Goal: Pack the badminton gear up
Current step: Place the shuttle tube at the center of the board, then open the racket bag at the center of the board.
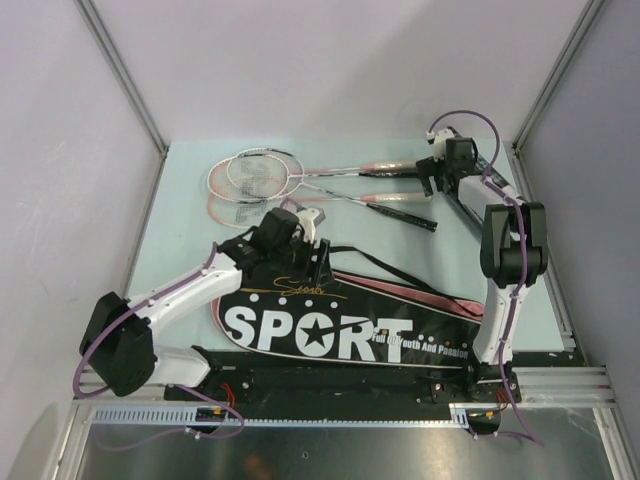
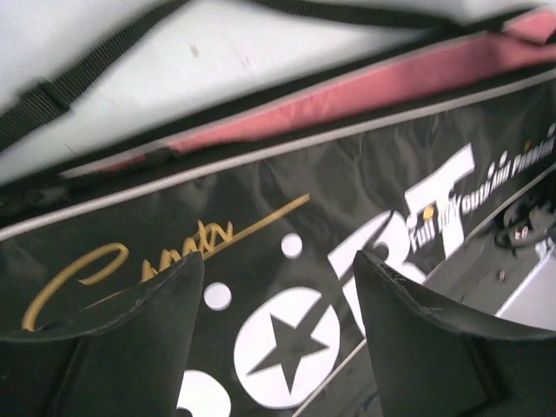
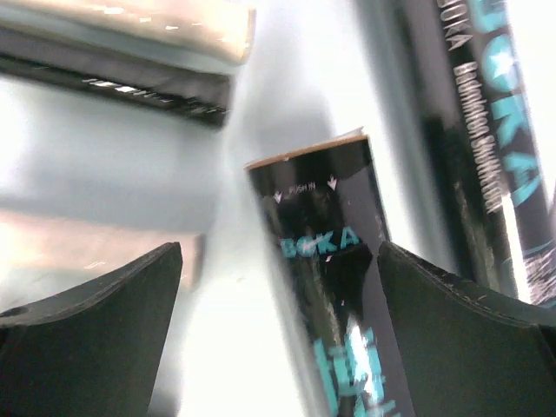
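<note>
Rackets (image 1: pixel 300 180) — far side of table (image 1: pixel 185 215), whole only from above. Tubes (image 3: pixel 326 287) — I read their print only at right wrist; right gripper (image 3: pixel 280 252) splayed astride one. Left gripper (image 2: pixel 278 265) splayed, empty, over bag (image 2: pixel 347 200).

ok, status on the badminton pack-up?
Left gripper open, over the sport bag. Right gripper open, straddling a dark tube. Rackets on the table, unpacked. No obstruction seen.
</note>
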Robot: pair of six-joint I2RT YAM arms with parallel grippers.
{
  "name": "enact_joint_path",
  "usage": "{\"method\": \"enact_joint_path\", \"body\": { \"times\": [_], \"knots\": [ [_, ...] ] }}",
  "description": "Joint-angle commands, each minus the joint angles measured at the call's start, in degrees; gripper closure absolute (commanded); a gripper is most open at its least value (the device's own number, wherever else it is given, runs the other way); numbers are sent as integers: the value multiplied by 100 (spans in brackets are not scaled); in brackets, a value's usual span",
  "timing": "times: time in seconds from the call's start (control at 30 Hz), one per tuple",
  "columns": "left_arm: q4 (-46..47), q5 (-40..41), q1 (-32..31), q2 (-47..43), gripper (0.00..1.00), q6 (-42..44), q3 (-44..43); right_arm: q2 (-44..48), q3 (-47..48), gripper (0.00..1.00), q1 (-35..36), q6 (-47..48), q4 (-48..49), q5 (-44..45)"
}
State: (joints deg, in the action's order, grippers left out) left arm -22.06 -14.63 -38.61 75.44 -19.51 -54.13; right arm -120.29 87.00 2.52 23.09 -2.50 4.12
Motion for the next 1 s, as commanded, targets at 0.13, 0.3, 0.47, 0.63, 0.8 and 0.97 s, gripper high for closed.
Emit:
{"method": "enact_joint_path", "body": {
  "times": [0.13, 0.3, 0.47, 0.63, 0.8, 0.97],
  "knots": [
    [387, 258, -375, -669, 24, -272, 797, 1858, -596, 0, 1574, -1211, -1971, -1140],
    [641, 918, -261, -1889, 22, -843, 1334, 2018, -1334, 17, 2216, -666, -2509, -4611],
    [668, 1314, -130, -2867, 19, -1055, 1756, 1554, -1370, 28, 2595, -376, -3106, -4982],
    [668, 1279, -77, -3334, 17, -1099, 1880, 1491, -1633, 32, 2701, -358, -3213, -4718],
    [668, 1156, -41, -3176, 17, -1081, 1810, 1456, -1906, 38, 2823, -367, -3046, -4824],
    [660, 1041, -24, -2956, 17, -1116, 1686, 1394, -2160, 42, 2955, -472, -2765, -4965]
  ]
}}
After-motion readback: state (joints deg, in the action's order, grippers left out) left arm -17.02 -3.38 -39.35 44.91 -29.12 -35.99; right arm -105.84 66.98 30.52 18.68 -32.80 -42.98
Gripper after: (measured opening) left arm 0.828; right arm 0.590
